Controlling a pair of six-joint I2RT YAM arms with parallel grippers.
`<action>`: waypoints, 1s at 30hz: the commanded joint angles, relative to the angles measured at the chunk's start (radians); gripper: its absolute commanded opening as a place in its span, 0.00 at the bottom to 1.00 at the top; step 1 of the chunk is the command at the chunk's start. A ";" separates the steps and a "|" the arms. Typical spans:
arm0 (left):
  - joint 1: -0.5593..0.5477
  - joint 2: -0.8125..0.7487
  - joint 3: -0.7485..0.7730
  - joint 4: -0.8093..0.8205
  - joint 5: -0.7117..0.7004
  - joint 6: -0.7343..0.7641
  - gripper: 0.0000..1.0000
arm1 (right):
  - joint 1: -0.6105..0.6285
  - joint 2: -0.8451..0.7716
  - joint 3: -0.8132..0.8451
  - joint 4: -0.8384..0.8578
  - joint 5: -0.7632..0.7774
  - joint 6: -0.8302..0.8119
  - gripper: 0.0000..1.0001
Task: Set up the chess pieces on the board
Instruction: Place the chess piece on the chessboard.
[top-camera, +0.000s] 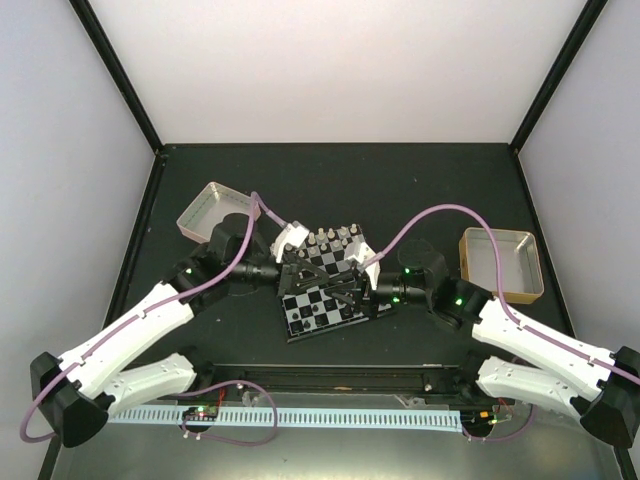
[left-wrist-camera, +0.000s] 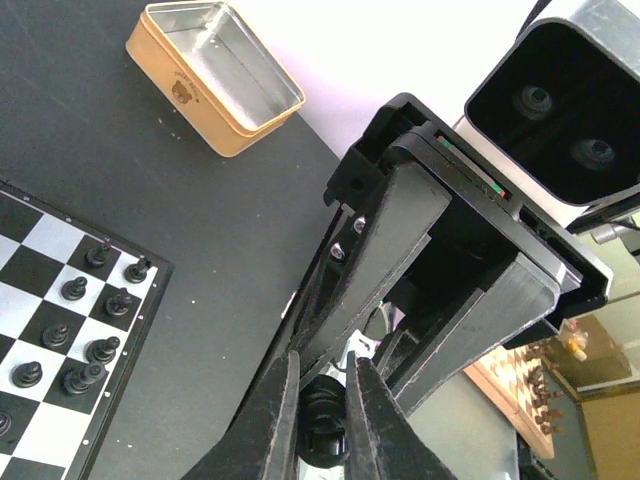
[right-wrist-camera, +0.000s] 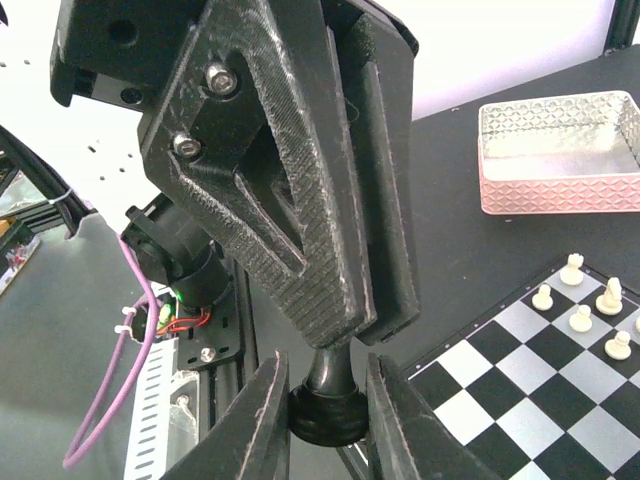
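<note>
Chessboard (top-camera: 310, 312) close by, left gripper (right-wrist-camera: 348, 335) pinches the top of a black chess piece (right-wrist-camera: 325, 412); right gripper (right-wrist-camera: 325, 385) clamps its base.

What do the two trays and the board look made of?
Tan tray: likely thin metal, shiny silvery inside, painted sides. Pink tray: metal too, embossed glinting inner wall. Board: glossy, smooth checks; plastic or coated metal, cannot tell.

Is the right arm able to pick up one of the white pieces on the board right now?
Probably not yet: the right claw is full, shut on a black piece that the left claw pinches too. The white pieces stand close by.
</note>
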 joint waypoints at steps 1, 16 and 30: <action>0.002 0.032 0.062 -0.031 0.040 0.032 0.02 | 0.006 -0.016 0.009 0.016 0.042 0.018 0.19; -0.001 0.022 0.026 -0.072 -0.322 0.094 0.02 | 0.004 -0.170 -0.074 -0.032 0.359 0.182 0.71; -0.288 0.184 -0.159 0.171 -0.766 0.103 0.01 | -0.007 -0.220 -0.038 -0.357 1.017 0.614 0.76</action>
